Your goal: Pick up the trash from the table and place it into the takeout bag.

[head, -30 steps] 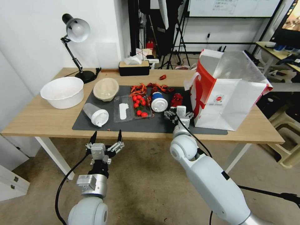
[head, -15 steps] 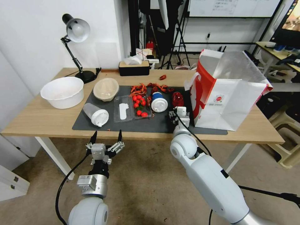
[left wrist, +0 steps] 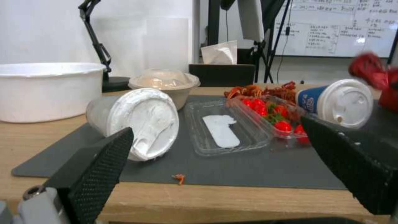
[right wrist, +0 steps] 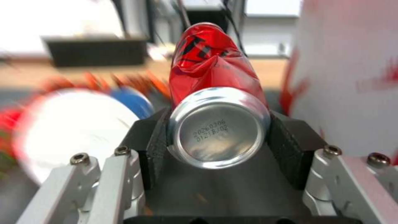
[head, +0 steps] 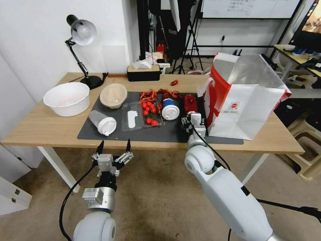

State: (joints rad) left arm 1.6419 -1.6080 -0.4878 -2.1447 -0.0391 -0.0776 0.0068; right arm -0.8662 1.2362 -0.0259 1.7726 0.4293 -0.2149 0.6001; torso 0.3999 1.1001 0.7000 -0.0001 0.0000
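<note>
The right gripper [head: 191, 112] sits over the dark mat at centre frame in the head view, its fingers [right wrist: 154, 146] clamped on both sides of the crushed red can [right wrist: 215, 102]. The can [head: 190, 103] lies between the blue cup [head: 169, 108] and the takeout bag [head: 244, 100], close to the bag's red side. The bag stands upright with its mouth open at the right of the desk [head: 43, 129].

The left gripper [head: 113, 144] hangs at lower left of the head view, in front of the near desk edge, with its fingers spread wide and nothing between them.

On the mat [head: 100, 132], from left to right: a clear cup [head: 102, 122] on its side, an open clear tray [head: 132, 116] holding cherry tomatoes [head: 149, 112], then the blue cup on its side. A beige bowl [head: 113, 95] sits at the mat's upper left corner. Red food scraps [head: 157, 94] lie along the mat's far edge.
</note>
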